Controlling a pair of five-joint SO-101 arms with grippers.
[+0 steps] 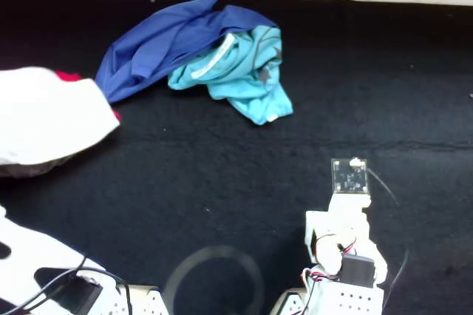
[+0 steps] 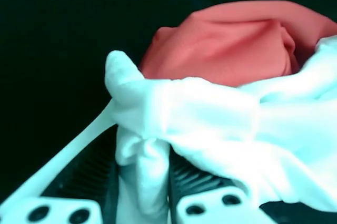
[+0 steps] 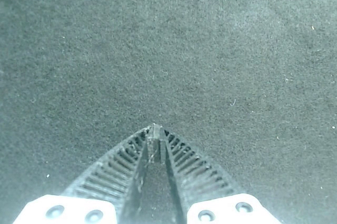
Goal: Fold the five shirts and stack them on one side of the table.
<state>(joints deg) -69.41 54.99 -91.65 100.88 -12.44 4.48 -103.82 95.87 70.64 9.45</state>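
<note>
My left gripper (image 2: pixel 143 169) is shut on a bunched fold of the white shirt (image 2: pixel 221 129). The white shirt lies over a red shirt (image 2: pixel 231 40). From above, the white shirt (image 1: pixel 44 112) sits at the table's left edge, with bits of red shirt (image 1: pixel 68 76) showing at its far side. A dark blue shirt (image 1: pixel 162 41) and a teal shirt (image 1: pixel 244 71) lie crumpled together at the back centre. My right gripper (image 3: pixel 154 133) is shut with nothing in it, low over bare black cloth. The right arm (image 1: pixel 347 219) stands at the front right.
The black table cloth (image 1: pixel 222 160) is bare across the middle and right. A strip of grey cloth (image 1: pixel 22 169) peeks from under the white shirt. The left arm's white body (image 1: pixel 44 274) and its cables fill the front left corner.
</note>
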